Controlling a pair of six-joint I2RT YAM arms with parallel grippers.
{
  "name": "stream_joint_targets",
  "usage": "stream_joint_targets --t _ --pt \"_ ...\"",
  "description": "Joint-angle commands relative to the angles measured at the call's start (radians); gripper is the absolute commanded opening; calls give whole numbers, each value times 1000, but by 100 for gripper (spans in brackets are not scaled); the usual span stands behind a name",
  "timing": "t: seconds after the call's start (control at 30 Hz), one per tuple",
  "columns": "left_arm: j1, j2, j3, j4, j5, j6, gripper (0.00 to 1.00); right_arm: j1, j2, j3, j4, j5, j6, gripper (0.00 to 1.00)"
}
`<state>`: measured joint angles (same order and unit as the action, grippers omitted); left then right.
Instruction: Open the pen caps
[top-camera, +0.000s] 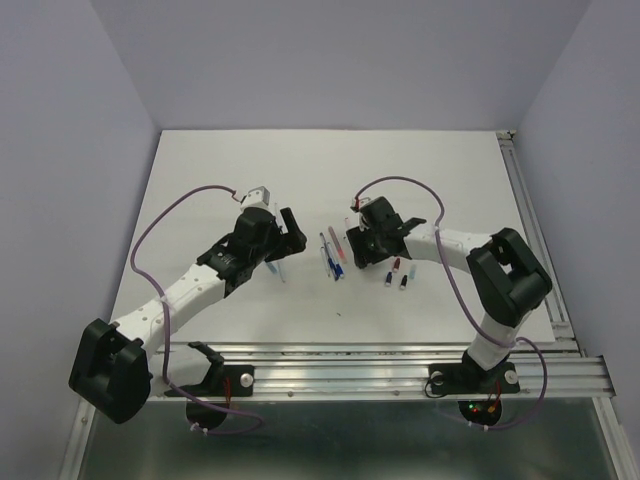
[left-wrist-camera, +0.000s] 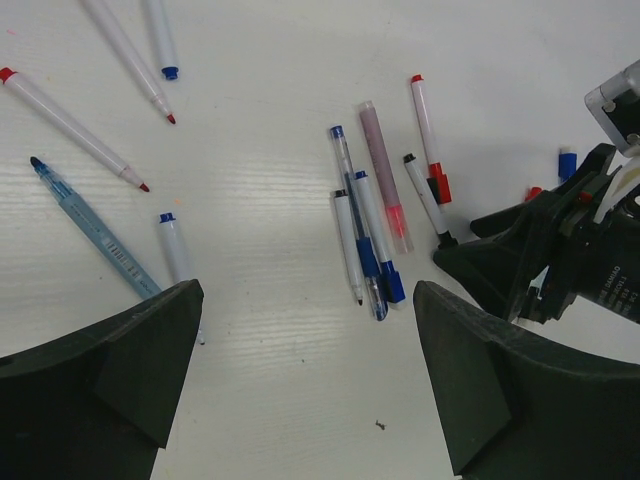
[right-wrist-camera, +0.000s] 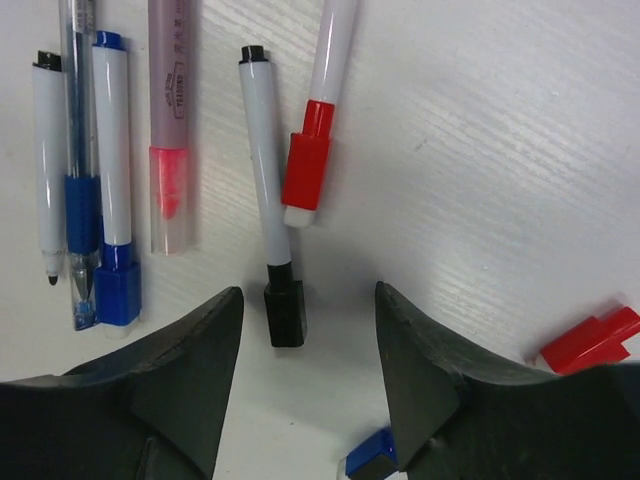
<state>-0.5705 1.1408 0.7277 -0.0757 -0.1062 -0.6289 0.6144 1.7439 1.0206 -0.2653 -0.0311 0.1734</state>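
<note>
Left pincer (left-wrist-camera: 308, 320): jaws wide apart and holding nothing. It hovers over the bare worktop (top-camera: 450, 180) just left of the middle bunch of pens (left-wrist-camera: 365, 235), probably ready to steady a barrel.
Uncapped pens (left-wrist-camera: 75, 130): scattered well left of the bunch with bare tips showing. They look finished and set apart from the ones not yet done.
Middle bunch of pens: they lie side by side, some touching, and several have caps on. This is where the remaining work is.
Black cap (right-wrist-camera: 286, 312): sits on the near end of a white-barrelled pen at the bunch's right edge, lying flat so its sides can be reached.
Right pincer (right-wrist-camera: 310, 330): jaws apart, one on each side of the black cap and not touching it. Closing would probably pinch the cap across its width.
Red cap (right-wrist-camera: 590, 340): loose, right of the bunch, off its pen.
Blue cap (right-wrist-camera: 370, 460): loose, right of the bunch and nearer the arms, apparently dropped clear of the pens.
Likely next step: grip the black cap and pull it along the barrel.
</note>
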Motion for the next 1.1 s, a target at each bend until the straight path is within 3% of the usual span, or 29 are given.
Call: stream_joint_targets --t 0.0,0.07,0.2,0.33,0.53,0.87,1.07 --pt "-6 -35 -16 11 -18 15 99 22 55 49 18 80 -35 59" --pt "-6 -41 -16 4 -24 15 99 25 80 53 14 82 -44 54" --pt "-8 -58 -14 -9 -43 15 99 48 82 30 26 62 -57 24" --pt "-8 -58 -8 -10 -50 15 99 64 37 -4 43 36 -58 14" --pt "-6 -44 19 28 5 6 99 68 -75 -17 50 36 -11 12" --pt "-11 -7 -5 180 132 -138 99 90 -265 -123 306 -314 184 10" --pt "-35 28 -10 273 217 -178 97 119 -271 -119 374 -386 253 10"
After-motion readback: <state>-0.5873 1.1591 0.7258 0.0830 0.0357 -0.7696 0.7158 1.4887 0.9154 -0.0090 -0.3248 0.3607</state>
